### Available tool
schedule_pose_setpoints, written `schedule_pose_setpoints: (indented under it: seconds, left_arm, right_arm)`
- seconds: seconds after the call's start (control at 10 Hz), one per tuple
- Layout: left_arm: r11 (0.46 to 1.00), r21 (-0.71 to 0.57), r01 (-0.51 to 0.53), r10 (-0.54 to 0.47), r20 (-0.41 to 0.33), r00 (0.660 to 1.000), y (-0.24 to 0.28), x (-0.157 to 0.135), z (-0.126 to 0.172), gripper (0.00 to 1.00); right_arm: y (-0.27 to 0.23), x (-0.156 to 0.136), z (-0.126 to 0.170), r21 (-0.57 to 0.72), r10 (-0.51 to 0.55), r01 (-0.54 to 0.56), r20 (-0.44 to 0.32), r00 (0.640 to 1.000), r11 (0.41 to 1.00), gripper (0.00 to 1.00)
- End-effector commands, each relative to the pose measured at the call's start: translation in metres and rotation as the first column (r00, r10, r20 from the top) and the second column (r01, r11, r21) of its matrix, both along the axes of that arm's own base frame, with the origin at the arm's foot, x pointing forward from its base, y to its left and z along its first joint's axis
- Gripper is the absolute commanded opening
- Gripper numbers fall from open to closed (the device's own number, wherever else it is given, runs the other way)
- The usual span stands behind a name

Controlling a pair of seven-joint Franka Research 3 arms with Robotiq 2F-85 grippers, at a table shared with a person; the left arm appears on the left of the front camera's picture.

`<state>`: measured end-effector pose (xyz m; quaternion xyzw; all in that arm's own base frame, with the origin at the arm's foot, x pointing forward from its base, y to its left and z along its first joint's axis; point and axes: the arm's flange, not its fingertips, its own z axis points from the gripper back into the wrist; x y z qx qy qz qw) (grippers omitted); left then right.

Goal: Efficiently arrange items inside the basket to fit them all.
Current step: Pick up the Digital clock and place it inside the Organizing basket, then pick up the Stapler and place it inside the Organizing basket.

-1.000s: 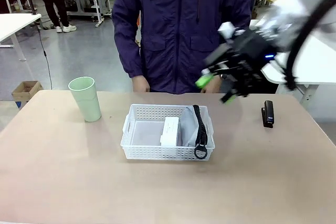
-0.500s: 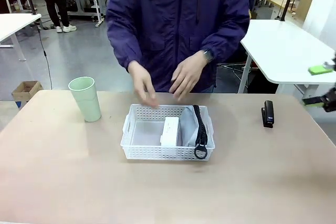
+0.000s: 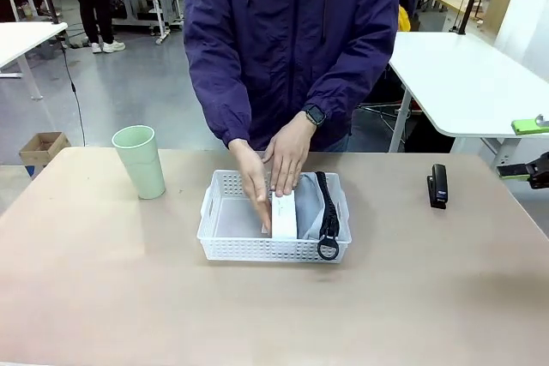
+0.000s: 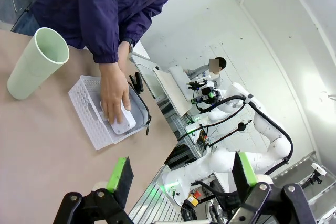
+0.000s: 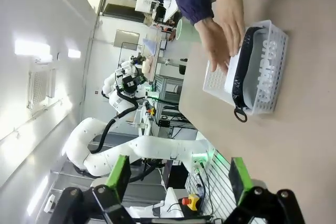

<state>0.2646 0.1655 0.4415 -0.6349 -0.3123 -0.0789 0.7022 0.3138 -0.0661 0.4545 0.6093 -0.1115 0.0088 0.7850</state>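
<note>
Basket (image 3: 249, 249) with person's hands (image 3: 286, 159) now down on white box (image 3: 285, 213); left and right jaws apart.

You'll see a cardboard box (image 3: 43, 148) on the floor at left; a white table (image 3: 467, 83) stands far right.

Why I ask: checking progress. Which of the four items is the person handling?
The white box, in the basket under both hands; cup and black device sit outside, untouched.

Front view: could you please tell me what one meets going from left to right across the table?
pale green cup → white basket → slim black device → right end effector
</note>
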Motion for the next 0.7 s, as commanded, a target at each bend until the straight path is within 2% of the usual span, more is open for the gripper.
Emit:
schedule_pose_setpoints:
  seconds: [0.0, 0.6]
  left_arm:
    - [1.0, -0.009, 0.001, -0.001, 0.026, 1.0, -0.001, -0.0009, 0.0015, 1.0]
    - [1.0, -0.009, 0.001, -0.001, 0.026, 1.0, -0.001, -0.0009, 0.0015, 1.0]
  right_arm:
    - [0.0011, -0.0062, 0.0106, 0.008, -0.003, 0.003, -0.021, 1.0, 1.0, 1.0]
    - [0.0011, -0.0062, 0.0106, 0.008, -0.003, 0.003, -0.021, 1.0, 1.0, 1.0]
